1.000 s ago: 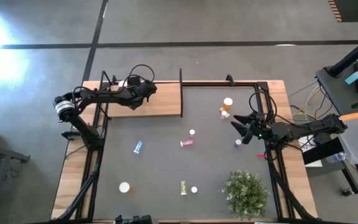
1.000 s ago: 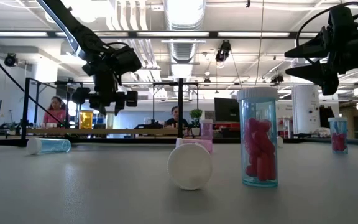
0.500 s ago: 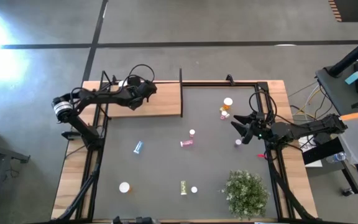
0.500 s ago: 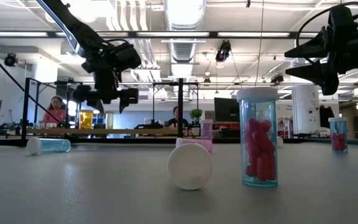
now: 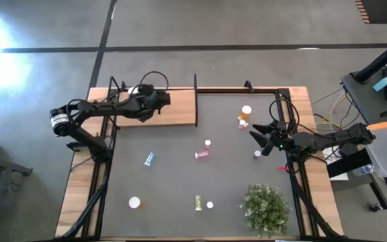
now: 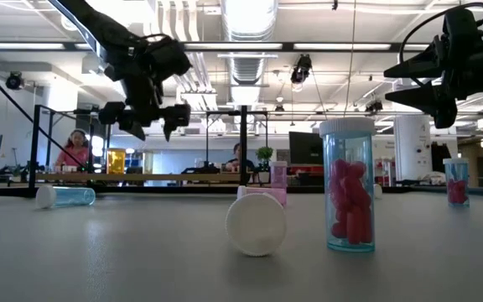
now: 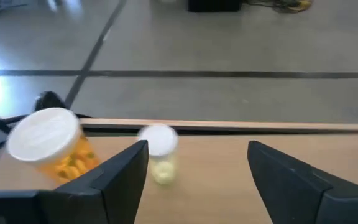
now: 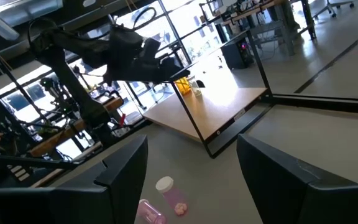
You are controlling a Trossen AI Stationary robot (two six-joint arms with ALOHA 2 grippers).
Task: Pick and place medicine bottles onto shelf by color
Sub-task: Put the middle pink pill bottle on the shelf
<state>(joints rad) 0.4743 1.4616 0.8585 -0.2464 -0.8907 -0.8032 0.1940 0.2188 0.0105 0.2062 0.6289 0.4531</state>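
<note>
Shelf (image 5: 173,111): it lies at the counter's far left corner. In your left wrist view an orange bottle (image 7: 53,144) and a yellow-green bottle (image 7: 159,151) already stand on it near the far edge.
Bottles on the counter: you have a blue bottle (image 5: 149,158) lying near the left side, a pink bottle (image 5: 201,154) lying mid-counter, a small one (image 5: 207,143) just beyond it, an orange one and a small pink one toward the far right, a green bottle (image 5: 198,202) and two white-capped ones near the front edge.
Left gripper (image 5: 158,98): it hangs above the shelf with its fingers spread wide and nothing between them.
Right gripper (image 5: 258,139): it waits over the counter's right side, fingers open and empty, a small blue bottle (image 5: 257,154) just beside it.
Step in hand: your left arm looks free after a placement, so the next pick is due.
Next move: bring a gripper down over one loose bottle and match its color to a shelf group.
In the way: the bushy plant (image 5: 266,208) crowds the front right corner; lying bottles may roll when you close on them.
</note>
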